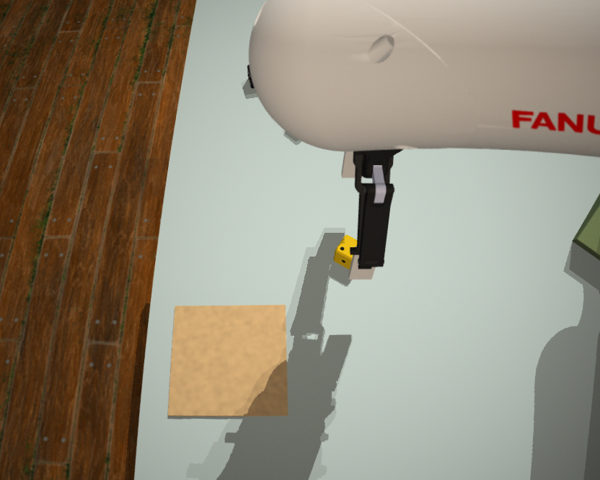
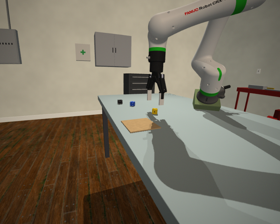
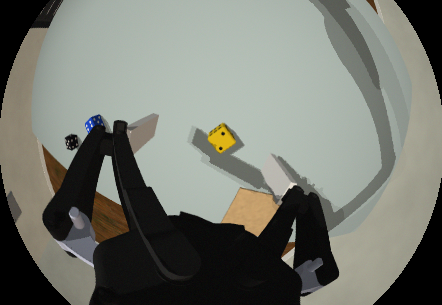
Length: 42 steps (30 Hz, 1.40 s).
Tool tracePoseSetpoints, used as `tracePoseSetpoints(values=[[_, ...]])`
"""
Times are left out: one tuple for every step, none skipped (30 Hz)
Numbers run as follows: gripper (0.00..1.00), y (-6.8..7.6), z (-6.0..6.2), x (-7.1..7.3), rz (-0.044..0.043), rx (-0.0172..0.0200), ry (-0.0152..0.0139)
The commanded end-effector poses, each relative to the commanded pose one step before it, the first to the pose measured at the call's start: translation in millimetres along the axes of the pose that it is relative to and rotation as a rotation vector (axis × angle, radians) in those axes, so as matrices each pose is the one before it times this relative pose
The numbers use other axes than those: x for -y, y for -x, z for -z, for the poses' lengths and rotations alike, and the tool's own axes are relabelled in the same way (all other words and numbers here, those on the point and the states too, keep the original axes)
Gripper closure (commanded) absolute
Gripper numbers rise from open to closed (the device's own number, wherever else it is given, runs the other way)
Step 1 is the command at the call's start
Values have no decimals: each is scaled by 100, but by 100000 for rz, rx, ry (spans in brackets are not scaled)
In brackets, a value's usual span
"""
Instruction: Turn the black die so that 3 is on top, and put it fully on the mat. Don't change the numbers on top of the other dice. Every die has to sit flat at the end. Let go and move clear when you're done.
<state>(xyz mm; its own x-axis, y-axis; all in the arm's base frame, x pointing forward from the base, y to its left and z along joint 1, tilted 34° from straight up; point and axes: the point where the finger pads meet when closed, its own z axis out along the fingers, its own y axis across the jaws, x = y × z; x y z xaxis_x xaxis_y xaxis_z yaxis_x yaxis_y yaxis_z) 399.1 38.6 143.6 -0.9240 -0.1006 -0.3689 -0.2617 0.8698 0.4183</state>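
The black die (image 2: pixel 119 102) (image 3: pixel 72 142) lies beyond the mat (image 1: pixel 228 360) (image 2: pixel 140 125) (image 3: pixel 250 210).
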Motion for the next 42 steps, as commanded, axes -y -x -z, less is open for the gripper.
tracePoseSetpoints(values=[[0,14,18,12,-6,35,-20],[0,0,0,0,0,0,0],[0,0,0,0,0,0,0],[0,0,0,0,0,0,0],[0,0,0,0,0,0,0],[0,0,6,0,0,0,0],[0,0,38,0,0,0,0],[0,0,93,0,0,0,0],[0,0,166,0,0,0,0],[0,0,247,0,0,0,0],[0,0,332,0,0,0,0],[0,0,415,0,0,0,0],[0,0,491,0,0,0,0],[0,0,557,0,0,0,0],[0,0,0,0,0,0,0],[0,0,0,0,0,0,0],[0,0,609,0,0,0,0],[0,0,646,0,0,0,0],[0,-1,665,0,0,0,-1],[0,1,666,0,0,0,1],[0,0,648,0,0,0,0],[0,-1,613,0,0,0,-1],[0,0,562,0,0,0,0],[0,0,496,0,0,0,0],[0,0,420,0,0,0,0],[0,0,337,0,0,0,0],[0,0,251,0,0,0,0],[0,0,168,0,0,0,0],[0,0,95,0,0,0,0],[0,0,38,0,0,0,0],[0,0,6,0,0,0,0],[0,0,0,0,0,0,0],[0,0,0,0,0,0,0],[0,0,0,0,0,0,0],[0,0,0,0,0,0,0],[0,0,0,0,0,0,0],[0,0,0,0,0,0,0],[0,0,0,0,0,0,0],[0,0,0,0,0,0,0],[0,19,4,15,-102,-2,-2],[0,120,28,100,-662,-10,-15],[0,298,69,249,-1639,-25,-36]])
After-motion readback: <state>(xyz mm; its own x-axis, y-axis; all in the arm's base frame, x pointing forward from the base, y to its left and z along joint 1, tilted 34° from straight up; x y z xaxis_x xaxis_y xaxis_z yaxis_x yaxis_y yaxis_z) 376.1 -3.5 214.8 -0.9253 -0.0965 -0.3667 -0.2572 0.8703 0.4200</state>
